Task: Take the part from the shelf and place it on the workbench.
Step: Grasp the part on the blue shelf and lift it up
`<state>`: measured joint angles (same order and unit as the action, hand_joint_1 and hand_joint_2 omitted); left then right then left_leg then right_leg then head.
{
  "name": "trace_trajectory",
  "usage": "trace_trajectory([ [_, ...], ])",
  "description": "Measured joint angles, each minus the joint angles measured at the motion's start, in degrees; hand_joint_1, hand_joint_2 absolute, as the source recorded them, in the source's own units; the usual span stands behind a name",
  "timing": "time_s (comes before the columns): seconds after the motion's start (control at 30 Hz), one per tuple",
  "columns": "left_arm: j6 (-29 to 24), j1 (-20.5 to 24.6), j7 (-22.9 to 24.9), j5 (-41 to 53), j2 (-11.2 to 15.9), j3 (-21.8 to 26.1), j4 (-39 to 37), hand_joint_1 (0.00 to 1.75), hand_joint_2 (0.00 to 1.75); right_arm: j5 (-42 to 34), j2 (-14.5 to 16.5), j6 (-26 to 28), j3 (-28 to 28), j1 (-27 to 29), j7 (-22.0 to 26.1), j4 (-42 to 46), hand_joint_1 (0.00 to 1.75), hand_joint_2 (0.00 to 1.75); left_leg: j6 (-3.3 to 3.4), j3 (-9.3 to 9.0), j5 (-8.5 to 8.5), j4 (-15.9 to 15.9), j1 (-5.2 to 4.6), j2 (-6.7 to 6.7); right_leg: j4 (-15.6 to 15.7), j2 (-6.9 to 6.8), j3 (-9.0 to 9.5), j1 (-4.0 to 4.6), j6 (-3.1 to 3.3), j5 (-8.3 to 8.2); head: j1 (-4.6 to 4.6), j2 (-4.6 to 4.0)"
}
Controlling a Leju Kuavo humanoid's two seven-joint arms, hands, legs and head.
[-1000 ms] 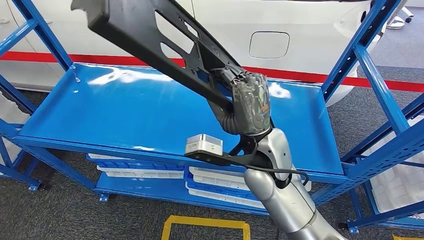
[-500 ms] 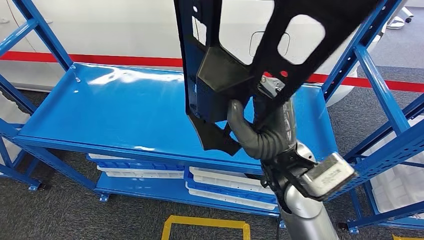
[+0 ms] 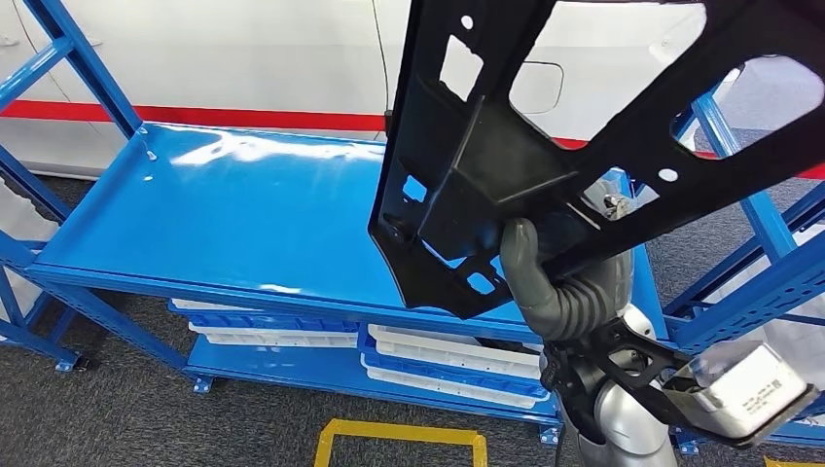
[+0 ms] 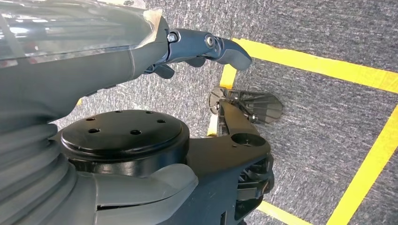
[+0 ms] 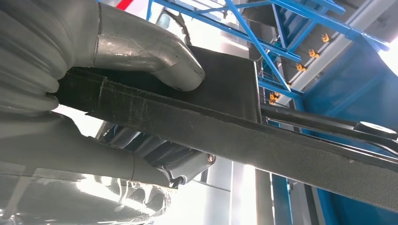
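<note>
A large black flat part point(image 3: 545, 146) with several cut-outs and small holes hangs in the air above the right half of the blue shelf board point(image 3: 243, 214), not touching it. My right hand point(image 3: 555, 287) grips it from below at its lower edge, thumb on the near face. In the right wrist view the thumb point(image 5: 150, 51) presses on the part's dark edge point(image 5: 263, 136), with the fingers wrapped under it. My left hand point(image 4: 94, 56) hangs down over the grey carpet, holding nothing, its fingers apart.
Blue shelf uprights point(image 3: 725, 136) rise close to the part on the right. White trays point(image 3: 438, 355) lie on the lower shelf. A white car body point(image 3: 243, 58) with a red stripe stands behind. Yellow tape point(image 3: 399, 433) marks the floor in front.
My right wrist has turned, swinging the part from pointing up-left to standing upright and leaning right. The hand has shifted a little right and lower; the part stays gripped.
</note>
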<state>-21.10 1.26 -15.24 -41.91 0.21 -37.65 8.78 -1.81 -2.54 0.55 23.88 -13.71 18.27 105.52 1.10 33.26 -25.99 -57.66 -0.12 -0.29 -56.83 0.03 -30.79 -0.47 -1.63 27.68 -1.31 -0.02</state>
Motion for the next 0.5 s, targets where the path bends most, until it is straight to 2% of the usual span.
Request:
trace_trajectory([
  [0.13, 0.14, -0.01, -0.1, 0.0, 0.04, -0.01, 0.0, 0.0, 1.75, -0.81, -0.84, 0.09, -0.93, 0.82, 0.72, 0.51, 1.75, 1.75, 0.18, 0.0, -0.11, -0.04, -0.25, 0.0, 0.02, 0.0, 0.01, -0.23, -0.09, 0.02, -0.01, 0.0],
  [0.23, 0.39, -0.01, -0.1, 0.01, 0.2, -0.01, -0.01, 0.0, 1.75, -1.1, -1.27, 0.17, -1.2, 1.62, 1.09, 0.6, 1.75, 1.75, 0.5, 0.01, -0.27, -0.12, -0.47, -0.01, 0.06, 0.0, 0.04, -0.55, -0.44, 0.04, 0.0, 0.0],
  [0.3, 0.51, -0.02, -0.09, 0.03, 0.34, -0.01, -0.01, 0.0, 1.75, -1.22, -1.46, 0.21, -1.3, 1.98, 1.24, 0.69, 1.75, 1.75, 0.85, 0.0, -0.26, -0.1, -0.62, -0.01, 0.17, 0.0, 0.1, -0.75, -0.77, -0.03, 0.01, 0.0],
  [0.37, 0.57, -0.02, -0.09, 0.1, 0.42, -0.02, -0.01, 0.0, 1.75, -1.23, -1.72, 0.25, -1.38, 2.17, 1.35, 0.89, 1.75, 1.75, 1.49, -0.27, 0.22, 0.52, -0.34, 0.11, -0.56, 0.01, -0.27, -0.74, -0.99, 0.54, 0.0, 0.0],
  [0.4, 0.5, 0.0, -0.09, 0.14, 0.43, -0.02, -0.01, 0.0, 1.75, -1.24, -1.9, 0.27, -1.4, 2.23, 1.41, 0.99, 1.75, 1.75, 1.79, -0.42, 0.49, 0.85, -0.14, 0.19, -2.15, 0.01, -1.0, -0.68, -0.88, 1.5, -0.05, 0.0],
  [0.43, 0.41, 0.0, -0.1, 0.16, 0.43, -0.03, -0.01, 0.0, 1.75, -1.26, -2.11, 0.28, -1.43, 2.33, 1.46, 1.06, 1.75, 1.75, 2.0, -0.54, 0.66, 1.12, 0.07, 0.27, -5.03, 0.01, -2.33, -0.64, -0.64, 3.02, -0.1, 0.0],
  [0.5, 0.24, -0.01, -0.1, 0.19, 0.37, -0.03, -0.02, 0.0, 1.75, -1.28, -2.54, 0.31, -1.46, 2.66, 1.51, 1.08, 1.75, 1.75, 2.08, -0.48, 0.71, 1.15, 0.12, 0.3, -12.99, 0.01, -6.04, -0.66, -0.3, 6.25, -0.19, 0.0],
])
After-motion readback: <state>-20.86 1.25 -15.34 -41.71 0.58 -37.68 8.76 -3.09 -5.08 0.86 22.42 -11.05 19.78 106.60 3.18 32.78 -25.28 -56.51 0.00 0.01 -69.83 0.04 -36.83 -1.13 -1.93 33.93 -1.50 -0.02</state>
